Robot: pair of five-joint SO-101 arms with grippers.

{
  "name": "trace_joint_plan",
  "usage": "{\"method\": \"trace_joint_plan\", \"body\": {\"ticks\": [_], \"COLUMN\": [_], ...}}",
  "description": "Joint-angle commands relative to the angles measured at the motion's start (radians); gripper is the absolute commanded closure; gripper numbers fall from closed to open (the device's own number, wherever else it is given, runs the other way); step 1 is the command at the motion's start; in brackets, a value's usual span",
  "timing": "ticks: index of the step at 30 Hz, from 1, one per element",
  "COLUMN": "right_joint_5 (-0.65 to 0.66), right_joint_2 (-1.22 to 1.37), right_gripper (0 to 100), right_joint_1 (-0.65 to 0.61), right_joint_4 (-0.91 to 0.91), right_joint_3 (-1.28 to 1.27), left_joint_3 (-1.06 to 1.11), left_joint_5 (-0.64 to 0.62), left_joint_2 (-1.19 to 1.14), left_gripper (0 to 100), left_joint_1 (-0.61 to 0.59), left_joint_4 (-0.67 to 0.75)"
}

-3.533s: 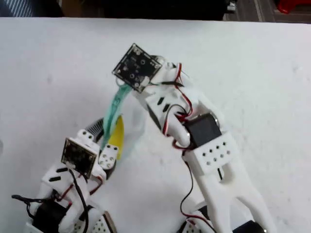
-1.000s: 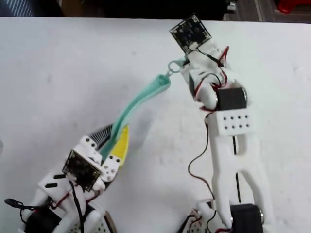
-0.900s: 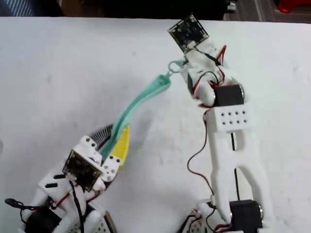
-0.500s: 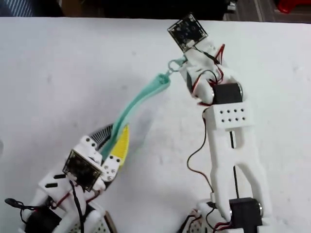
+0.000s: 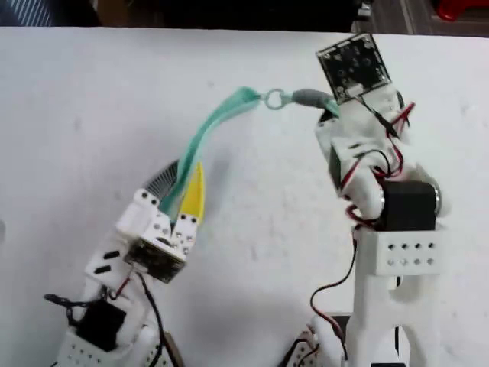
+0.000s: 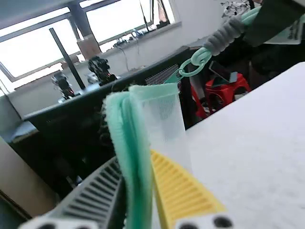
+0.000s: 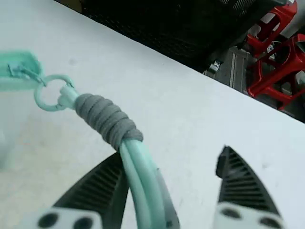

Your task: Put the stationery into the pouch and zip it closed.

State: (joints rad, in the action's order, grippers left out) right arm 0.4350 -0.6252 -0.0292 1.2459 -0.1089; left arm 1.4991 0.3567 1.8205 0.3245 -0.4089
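Pouch (image 5: 210,141) looks like thin mint mesh, so I'd call it light and totally floppy, with no stiffness of its own. It'll sag and twist wherever it isn't being held, and it only behaves when it's pulled between two points. The best places to take hold are one end of the fabric and the pull cord (image 7: 107,121), the one with the grey wrap that hangs off the ring (image 7: 64,98) on the zip. The cord is skinny and round, so it'd slide out of a loose grip easily.

Right now the pouch is strung in a long arc between the two arms and seems to be up off the table (image 5: 92,92) for most of its length.

The left claw (image 5: 183,180) is pressed together on the near end, with mesh squeezed between the grey finger and the yellow one. That arm sits low at the near left, wrist tipped up, pointing toward the middle of the table.

The right arm is stretched way out toward the far side. The right claw (image 7: 171,157) has its jaws spread wide, and the cord is just lying along one finger rather than being pinched. That's my worry, since the cord could slip off.
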Motion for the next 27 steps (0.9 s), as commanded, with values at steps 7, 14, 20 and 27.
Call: {"method": "trace_joint_plan", "body": {"ticks": [7, 14, 20, 27], "right_joint_5": [-0.014, -0.204, -0.307, -0.316], "right_joint_2": [0.074, 0.234, 0.334, 0.398], "right_gripper": [87.5, 80.0, 96.0, 98.1], "right_joint_1": [0.058, 0.061, 0.061, 0.145], "right_joint_4": [-0.071, -0.208, -0.320, -0.556], "right_joint_3": [-0.218, -0.351, -0.431, -0.546], "left_joint_3": [-0.118, -0.262, -0.479, -0.632], "left_joint_5": [0.069, 0.069, 0.150, 0.385], "left_joint_2": [0.002, -0.358, -0.840, -1.227], "left_gripper": [98, 98, 98, 98], "left_joint_1": [-0.116, -0.114, -0.101, 0.062], "left_joint_4": [0.163, 0.322, 0.471, 0.658]}}
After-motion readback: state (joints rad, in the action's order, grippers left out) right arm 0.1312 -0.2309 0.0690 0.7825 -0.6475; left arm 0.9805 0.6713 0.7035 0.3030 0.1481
